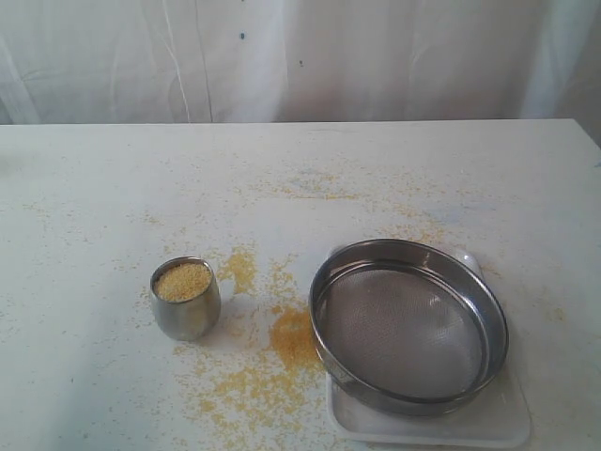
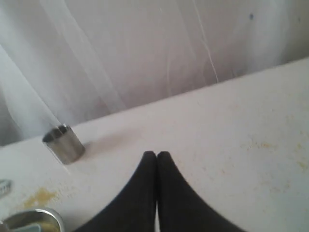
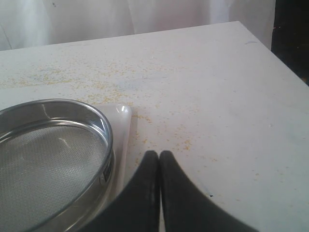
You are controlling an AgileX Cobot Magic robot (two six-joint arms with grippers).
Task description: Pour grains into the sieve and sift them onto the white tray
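While neither arm enters the exterior view, each wrist view shows its own claw. The left gripper (image 2: 156, 153) and the right gripper (image 3: 153, 153) both have their black fingers pressed together, holding nothing. The sieve (image 1: 408, 324) sits on the white tray (image 1: 470, 427) and covers most of it, so only the tray's corners and near edge show. The grains (image 1: 182, 281) fill a small steel cup (image 1: 186, 315) left of the sieve, with more scattered over the table (image 1: 94, 188) between them. A metal rim (image 2: 34, 217) at the corner of the left wrist view is cut off and cannot be identified.
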